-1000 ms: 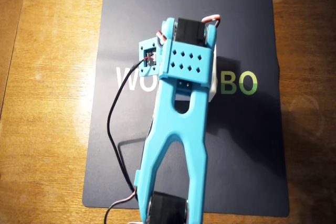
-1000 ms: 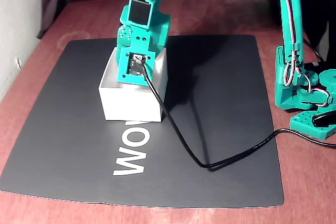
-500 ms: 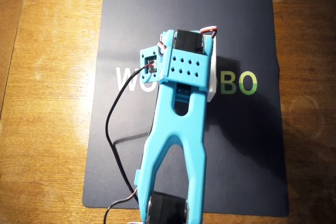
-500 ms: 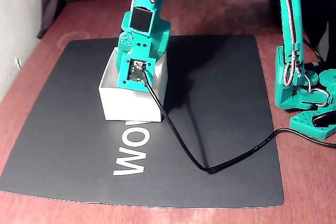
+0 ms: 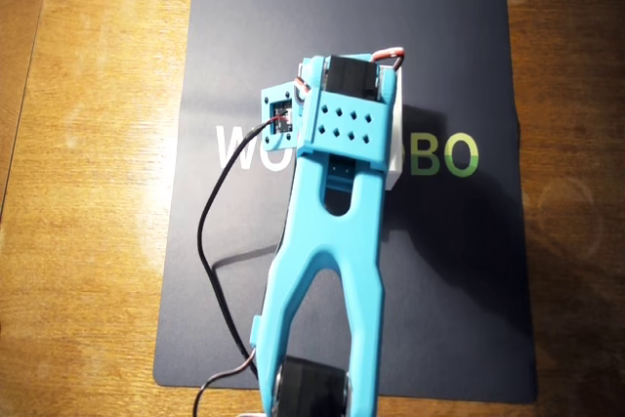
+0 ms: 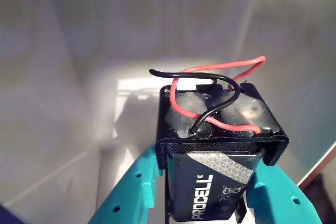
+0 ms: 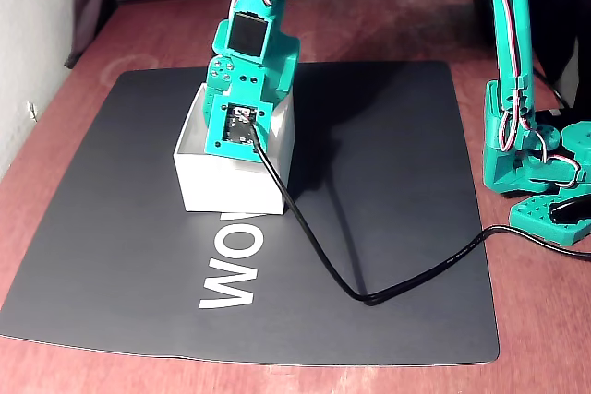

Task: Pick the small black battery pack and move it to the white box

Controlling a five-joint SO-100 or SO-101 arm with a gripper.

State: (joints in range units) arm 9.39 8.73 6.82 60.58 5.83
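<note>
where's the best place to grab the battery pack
By its two flat long sides, as the gripper does now, clamping the small black battery pack from behind. That keeps the fingers clear of the loose red and black wires at the far end.

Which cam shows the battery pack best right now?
Wrist view: the small black battery pack fills the foreground between the gripper's teal fingers, label and red and black wires legible, white box walls behind. In the overhead and fixed views the arm hides the pack; only the box shows.
</note>
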